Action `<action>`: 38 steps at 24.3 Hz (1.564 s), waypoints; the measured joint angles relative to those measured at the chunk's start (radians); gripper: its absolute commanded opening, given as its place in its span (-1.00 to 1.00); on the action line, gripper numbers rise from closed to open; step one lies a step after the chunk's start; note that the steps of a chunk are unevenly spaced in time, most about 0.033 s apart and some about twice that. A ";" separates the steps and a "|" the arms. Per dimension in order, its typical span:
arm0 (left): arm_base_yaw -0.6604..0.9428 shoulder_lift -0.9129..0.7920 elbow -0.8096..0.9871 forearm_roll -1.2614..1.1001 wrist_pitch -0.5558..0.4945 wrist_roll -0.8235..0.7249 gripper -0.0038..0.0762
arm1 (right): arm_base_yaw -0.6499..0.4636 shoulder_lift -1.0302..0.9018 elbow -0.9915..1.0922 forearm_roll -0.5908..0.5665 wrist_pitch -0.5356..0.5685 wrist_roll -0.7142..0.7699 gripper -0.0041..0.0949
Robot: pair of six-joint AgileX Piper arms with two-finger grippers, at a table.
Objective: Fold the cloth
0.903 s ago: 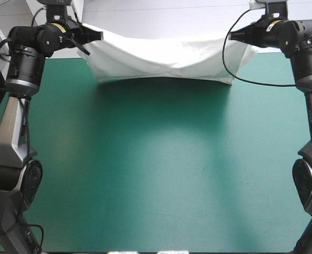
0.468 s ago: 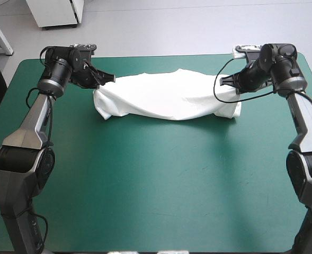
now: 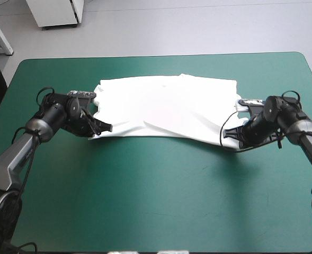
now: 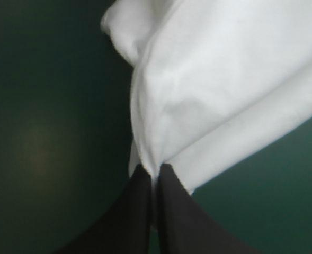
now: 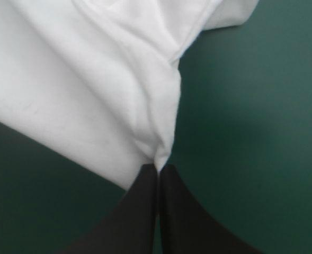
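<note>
T-shirt (image 3: 166,108) corners sit pinched in both claws; the left claw (image 3: 106,127), centre-left in the high view, is clamped tight on the cloth's lower-left corner; the right claw (image 3: 227,142), centre-right, nips the lower-right one; set wide apart, I'd judge, so that edge stretches straight for folding; the cloth lies spread across the upper middle of the teal-green worktop (image 3: 156,201).

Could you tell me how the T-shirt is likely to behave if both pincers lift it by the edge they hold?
Probably floppy: the T-shirt gathers into creases at the left pincer and right pincer, so it would likely sag between them. It looks thin and light, and may slide readily over the smooth teal-green cover.
</note>
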 measured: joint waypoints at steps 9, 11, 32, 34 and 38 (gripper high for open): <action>0.000 -0.290 0.362 -0.054 -0.022 -0.020 -0.93 | 0.000 -0.218 0.273 0.015 0.007 -0.003 -0.95; 0.000 -0.349 0.427 -0.071 -0.016 -0.020 -0.93 | 0.000 -0.258 0.311 0.015 0.026 -0.003 -0.95; 0.000 -0.565 0.378 -0.106 0.285 -0.034 0.37 | 0.000 -0.448 0.234 0.038 0.213 -0.017 0.09; 0.000 -0.567 0.245 -0.077 0.302 -0.039 0.37 | 0.000 -0.459 0.099 0.009 0.241 -0.008 0.09; 0.000 -0.567 0.100 -0.043 0.313 -0.045 0.37 | 0.000 -0.459 -0.077 -0.023 0.254 0.024 0.09</action>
